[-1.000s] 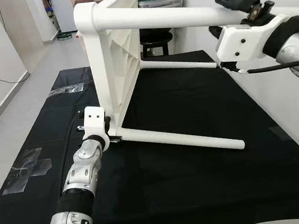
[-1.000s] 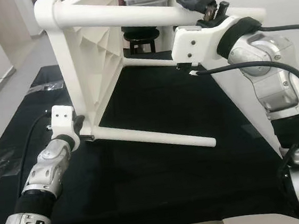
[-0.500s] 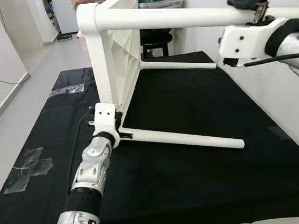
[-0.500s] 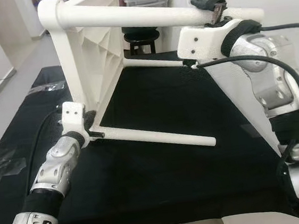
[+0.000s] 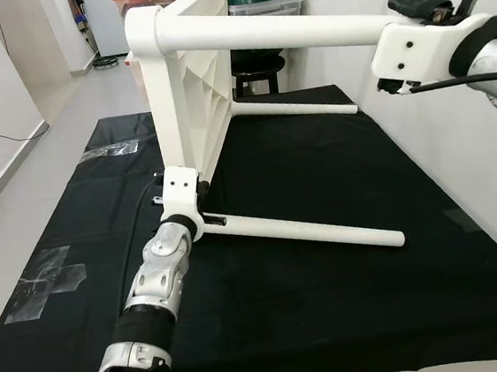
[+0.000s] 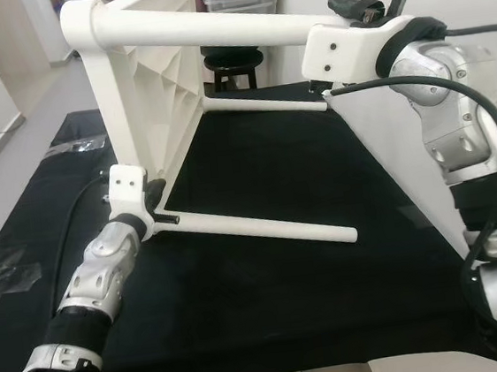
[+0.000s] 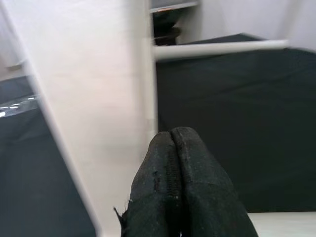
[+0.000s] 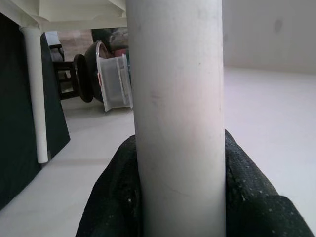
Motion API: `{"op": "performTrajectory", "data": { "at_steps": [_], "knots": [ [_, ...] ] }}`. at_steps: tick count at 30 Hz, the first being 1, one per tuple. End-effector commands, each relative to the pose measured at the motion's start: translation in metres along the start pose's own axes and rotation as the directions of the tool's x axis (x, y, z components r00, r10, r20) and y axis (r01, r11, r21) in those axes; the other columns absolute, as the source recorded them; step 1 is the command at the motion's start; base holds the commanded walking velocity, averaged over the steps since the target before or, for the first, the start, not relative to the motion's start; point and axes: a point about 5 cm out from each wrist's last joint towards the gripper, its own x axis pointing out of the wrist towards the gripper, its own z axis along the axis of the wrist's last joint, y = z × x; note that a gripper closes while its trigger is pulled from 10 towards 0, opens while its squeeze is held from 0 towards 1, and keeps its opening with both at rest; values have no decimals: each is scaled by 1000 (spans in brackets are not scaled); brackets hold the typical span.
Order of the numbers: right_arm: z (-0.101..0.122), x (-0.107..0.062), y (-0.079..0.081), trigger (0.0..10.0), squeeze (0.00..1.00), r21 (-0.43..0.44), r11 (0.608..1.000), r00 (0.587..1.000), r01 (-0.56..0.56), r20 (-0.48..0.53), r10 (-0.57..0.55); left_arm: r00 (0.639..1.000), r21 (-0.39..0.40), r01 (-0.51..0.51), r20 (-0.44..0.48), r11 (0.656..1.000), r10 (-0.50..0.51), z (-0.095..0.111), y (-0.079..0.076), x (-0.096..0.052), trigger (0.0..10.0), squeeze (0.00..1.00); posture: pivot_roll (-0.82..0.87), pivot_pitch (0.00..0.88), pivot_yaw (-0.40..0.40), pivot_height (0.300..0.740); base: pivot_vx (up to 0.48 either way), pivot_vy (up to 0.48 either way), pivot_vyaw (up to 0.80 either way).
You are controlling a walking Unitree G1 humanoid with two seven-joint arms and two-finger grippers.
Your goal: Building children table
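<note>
- The white plastic children's table [image 5: 187,95] lies on its side on a black cloth [image 5: 329,275] spread over a work surface; its underside is ribbed, and its legs are smooth round tubes.
- Two legs run level near the top, two lie low — the nearest lower leg [image 5: 311,230] rests along the cloth, ending in a rounded tip.
- The right gripper [image 6: 363,7] is clamped round the upper near leg [image 5: 286,35] close to its free end; in the right wrist view the padded black fingers [image 8: 252,197] press both sides of the tube.
- The left gripper [image 7: 174,148] sits at the table's lower corner where the near leg joins the top, its two fingertips pressed together on nothing.
- Clear tape patches [image 5: 46,276] mark the cloth's left part.
- Beyond the table stand a dark stool [image 5: 259,63] and storage boxes [image 5: 267,5].
</note>
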Motion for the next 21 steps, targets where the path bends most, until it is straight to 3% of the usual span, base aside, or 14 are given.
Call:
{"op": "performTrajectory", "data": {
  "at_steps": [1,11,13,21],
  "knots": [
    [2,2,1,0,0,25,1000,1000,-12,9,12,999,24,-31,-21,999,32,-7,9,0,10000,0,-108,0,-6,740,0,0,0],
    [5,0,-3,0,0,24,1000,1000,-4,22,3,998,25,9,-61,1000,-8,-12,16,8,10000,0,-155,20,12,740,0,0,0],
    [4,-5,-9,0,0,17,1000,1000,2,25,-2,993,10,38,-116,999,-37,-15,22,13,10000,0,-189,49,25,740,0,0,0],
    [6,-14,-18,0,0,2,1000,999,9,36,-10,986,-2,37,-163,999,-37,-24,31,12,10000,0,-237,107,36,740,0,0,0]
  ]
}}
